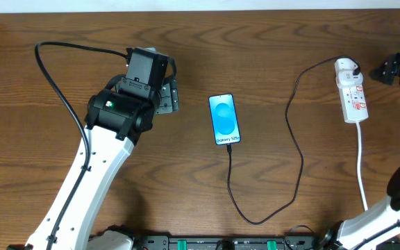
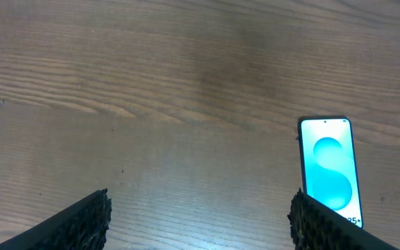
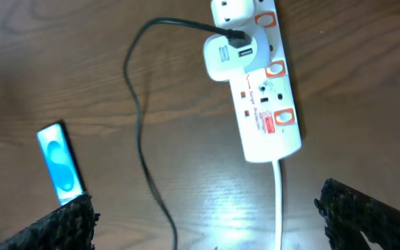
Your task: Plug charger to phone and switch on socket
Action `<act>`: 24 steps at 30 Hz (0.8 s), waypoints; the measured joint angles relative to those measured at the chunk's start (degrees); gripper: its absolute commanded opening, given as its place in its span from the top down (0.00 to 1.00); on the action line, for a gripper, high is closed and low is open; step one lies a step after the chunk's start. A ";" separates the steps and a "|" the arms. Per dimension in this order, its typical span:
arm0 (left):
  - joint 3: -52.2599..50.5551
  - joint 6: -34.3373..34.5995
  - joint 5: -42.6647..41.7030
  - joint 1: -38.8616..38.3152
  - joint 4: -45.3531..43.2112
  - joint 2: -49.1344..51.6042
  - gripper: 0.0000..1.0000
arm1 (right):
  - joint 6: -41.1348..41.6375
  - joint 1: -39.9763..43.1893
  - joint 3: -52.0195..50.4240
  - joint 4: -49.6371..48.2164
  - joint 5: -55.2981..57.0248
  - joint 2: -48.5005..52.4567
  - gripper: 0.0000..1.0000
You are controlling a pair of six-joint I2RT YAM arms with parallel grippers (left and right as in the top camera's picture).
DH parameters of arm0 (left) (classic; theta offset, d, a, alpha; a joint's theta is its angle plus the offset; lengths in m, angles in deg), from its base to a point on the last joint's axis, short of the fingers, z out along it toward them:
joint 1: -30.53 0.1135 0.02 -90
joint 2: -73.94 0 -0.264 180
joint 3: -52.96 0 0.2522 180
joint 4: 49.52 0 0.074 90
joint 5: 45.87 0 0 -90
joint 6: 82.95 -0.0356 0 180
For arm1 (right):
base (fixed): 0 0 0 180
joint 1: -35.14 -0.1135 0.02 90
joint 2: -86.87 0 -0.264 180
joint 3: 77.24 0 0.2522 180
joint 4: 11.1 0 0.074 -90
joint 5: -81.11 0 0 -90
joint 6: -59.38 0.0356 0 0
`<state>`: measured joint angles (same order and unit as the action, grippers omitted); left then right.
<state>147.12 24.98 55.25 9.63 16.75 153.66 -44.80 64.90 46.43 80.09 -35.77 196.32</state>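
The phone [image 1: 225, 119] lies flat mid-table with its blue screen up; it also shows in the left wrist view [image 2: 330, 172] and the right wrist view [image 3: 61, 162]. The black charger cable [image 1: 298, 149] runs from the phone's near end, loops round and goes to a white plug at the far end of the socket [image 1: 352, 91]. In the right wrist view the socket [image 3: 266, 104] shows red switches. My left gripper [image 2: 200, 219] is open and empty, left of the phone. My right gripper [image 3: 207, 215] is open and empty, above the table near the socket.
The socket's white cord [image 1: 362, 163] runs toward the table's near edge. A thick black robot cable [image 1: 54, 83] arcs at the left. My black right gripper is at the far right edge.
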 measured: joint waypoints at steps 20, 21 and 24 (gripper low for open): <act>0.00 0.00 0.00 0.00 0.00 0.00 0.18 | -5.55 -0.31 0.00 -7.32 -1.84 17.00 0.01; 0.00 0.00 0.00 0.00 0.00 0.00 0.18 | -5.62 -0.39 0.00 -7.74 -1.99 17.64 0.01; 0.00 0.00 0.00 0.00 0.00 0.00 0.18 | -6.05 -0.87 0.00 -9.18 -2.69 19.23 0.01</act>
<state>147.12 24.98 55.25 9.63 16.75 153.66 -50.85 64.03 46.43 70.91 -38.46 215.55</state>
